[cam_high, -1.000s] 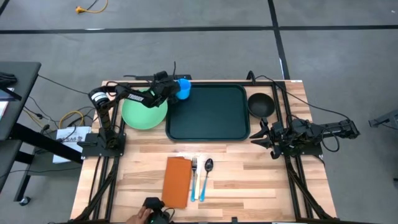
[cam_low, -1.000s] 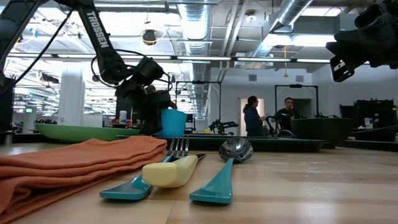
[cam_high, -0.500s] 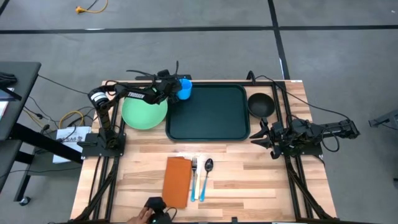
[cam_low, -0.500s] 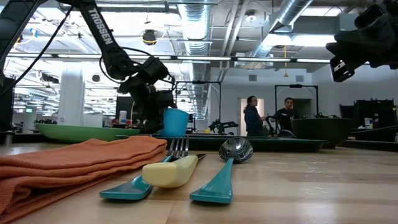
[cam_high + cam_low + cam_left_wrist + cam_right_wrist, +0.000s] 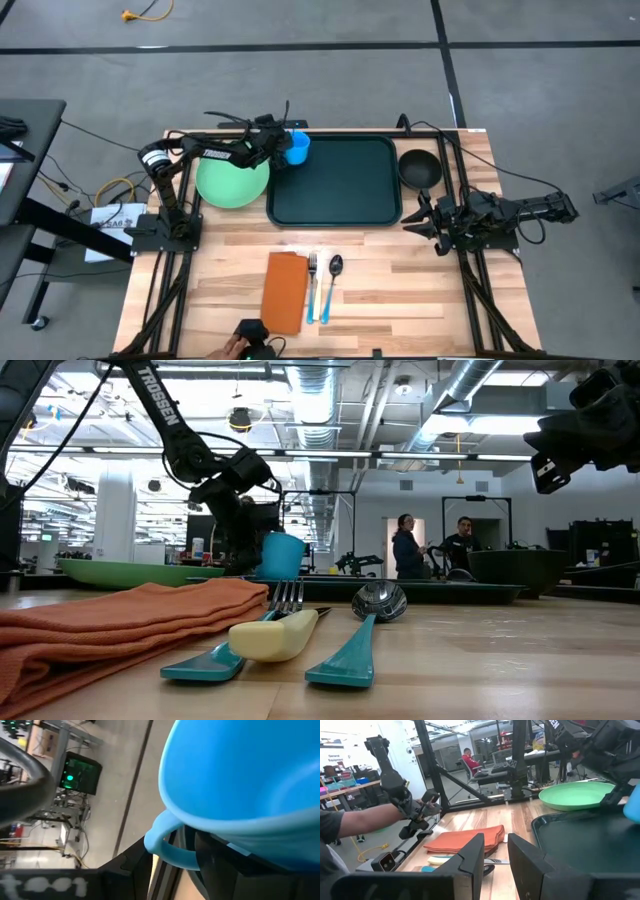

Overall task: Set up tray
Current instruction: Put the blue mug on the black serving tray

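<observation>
"TROSSEN" is read in white letters on the dark left arm (image 5: 160, 395), upper left of the low view.

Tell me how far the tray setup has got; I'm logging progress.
Done: nothing is on the tray yet. In hand: the left gripper holds the blue cup at its far left corner. Left: plate, bowl, napkin, fork, spoon.

I see the tray (image 5: 335, 180) lying flat on the table's far half, dark green, rectangular, with rounded corners and a raised rim, long side running left to right. Its inner surface looks bare.
</observation>
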You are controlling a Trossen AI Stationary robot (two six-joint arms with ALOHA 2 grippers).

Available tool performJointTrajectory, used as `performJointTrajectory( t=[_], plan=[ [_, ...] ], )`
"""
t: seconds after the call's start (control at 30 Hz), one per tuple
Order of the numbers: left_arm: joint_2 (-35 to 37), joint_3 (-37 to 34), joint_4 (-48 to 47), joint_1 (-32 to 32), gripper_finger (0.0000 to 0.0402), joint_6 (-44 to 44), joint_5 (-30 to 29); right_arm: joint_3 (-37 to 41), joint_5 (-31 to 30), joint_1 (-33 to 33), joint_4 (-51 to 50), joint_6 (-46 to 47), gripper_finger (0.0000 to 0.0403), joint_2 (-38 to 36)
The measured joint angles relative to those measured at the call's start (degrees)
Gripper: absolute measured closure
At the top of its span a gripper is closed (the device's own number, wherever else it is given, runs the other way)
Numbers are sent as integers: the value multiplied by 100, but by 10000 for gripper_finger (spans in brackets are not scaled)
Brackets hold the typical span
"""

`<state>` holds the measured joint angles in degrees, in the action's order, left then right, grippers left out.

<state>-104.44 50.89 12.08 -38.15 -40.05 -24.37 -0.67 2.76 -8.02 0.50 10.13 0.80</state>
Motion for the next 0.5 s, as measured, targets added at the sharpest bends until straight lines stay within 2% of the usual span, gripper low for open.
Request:
performJointTrajectory(
  t=[0.5],
  plan=[
    [319, -4, -847, -1, 269, 396, 371, 0, -2, 1, -1, 2, 321, -2]
  ],
)
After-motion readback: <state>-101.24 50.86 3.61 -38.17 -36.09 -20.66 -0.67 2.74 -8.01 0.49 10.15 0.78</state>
